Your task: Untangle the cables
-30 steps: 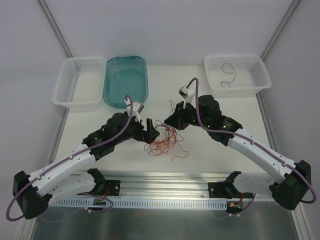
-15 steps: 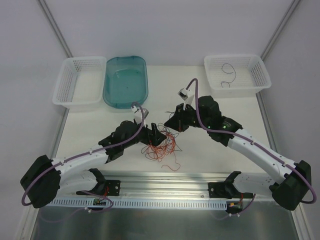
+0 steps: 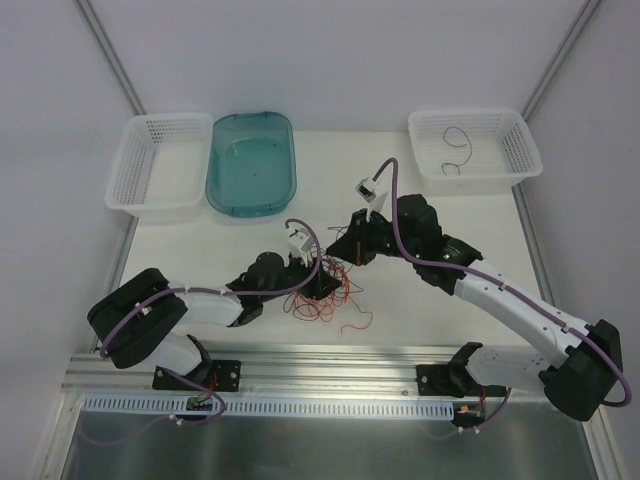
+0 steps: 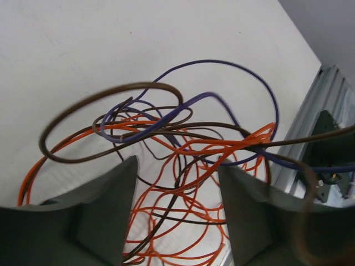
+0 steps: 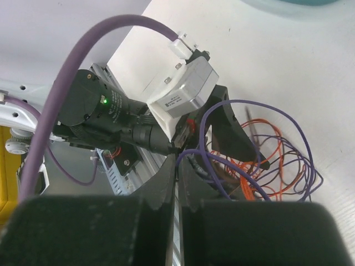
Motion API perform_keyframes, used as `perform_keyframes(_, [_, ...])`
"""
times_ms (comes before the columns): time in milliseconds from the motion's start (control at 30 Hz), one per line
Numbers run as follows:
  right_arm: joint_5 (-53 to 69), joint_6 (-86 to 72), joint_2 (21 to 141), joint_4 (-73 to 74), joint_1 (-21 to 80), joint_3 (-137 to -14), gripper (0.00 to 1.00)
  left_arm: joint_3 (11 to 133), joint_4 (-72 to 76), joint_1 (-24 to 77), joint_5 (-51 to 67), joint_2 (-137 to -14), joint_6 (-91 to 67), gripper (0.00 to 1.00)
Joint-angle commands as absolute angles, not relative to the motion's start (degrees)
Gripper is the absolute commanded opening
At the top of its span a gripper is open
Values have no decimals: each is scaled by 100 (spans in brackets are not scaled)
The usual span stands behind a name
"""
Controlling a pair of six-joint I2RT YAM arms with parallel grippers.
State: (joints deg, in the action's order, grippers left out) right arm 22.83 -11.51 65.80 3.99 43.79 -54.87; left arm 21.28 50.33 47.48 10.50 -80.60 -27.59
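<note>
The cables (image 3: pixel 325 290), a snarl of orange, dark brown and purple loops, lie on the bench (image 3: pixel 340 165) on the arms' side of the teal tub (image 3: pixel 250 160), a little to its right. The left gripper (image 3: pixel 318 283) sits low in the heap, its fingers (image 4: pixel 105 210) spread with strands running between them. The right gripper (image 3: pixel 338 245) hangs at the heap's tub-side edge, pressed together. A purple loop (image 5: pixel 244 101) meets its tips, but I cannot tell if it is nipped.
</note>
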Motion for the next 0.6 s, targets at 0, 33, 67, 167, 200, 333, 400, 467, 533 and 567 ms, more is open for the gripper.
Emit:
perform_keyframes(0, [2435,-1336,6460,26,4386,-5441,1,2171,6266,4834,1126,-8340,-2637,46])
perform_keyframes(33, [2426,-1319,6443,26,4377,-5423,1,2171,6267,4834,1055,-8376,-2637,33])
perform_keyframes(67, [2408,-1284,6425,35,4386,-5423,1,2153,6258,4834,881,-8367,-2628,22])
perform_keyframes(167, [2225,-1143,6250,394,4386,-5484,1,2022,6101,4834,328,-8139,-2610,0])
perform_keyframes(200, [2154,-1021,6188,526,4368,-5510,1,2004,5604,4825,143,-8043,-2610,0])
perform_keyframes(333, [1864,-774,5697,1265,4254,-5607,1,2240,3778,4764,-1026,-7464,-2715,0])
perform_keyframes(400, [1749,-721,5477,1441,4079,-5642,1,2320,3219,4624,-1491,-7313,-2873,0])
perform_keyframes(467, [1601,-651,5153,1739,3930,-5669,1,2452,2297,4466,-1704,-7111,-3101,0])
perform_keyframes(533, [1512,-528,4941,2047,3692,-5765,1,2496,1856,4193,-1810,-6910,-3234,0])
perform_keyframes(567, [1416,-484,4783,2170,3596,-5818,1,2496,1506,4088,-1802,-6839,-3391,0])
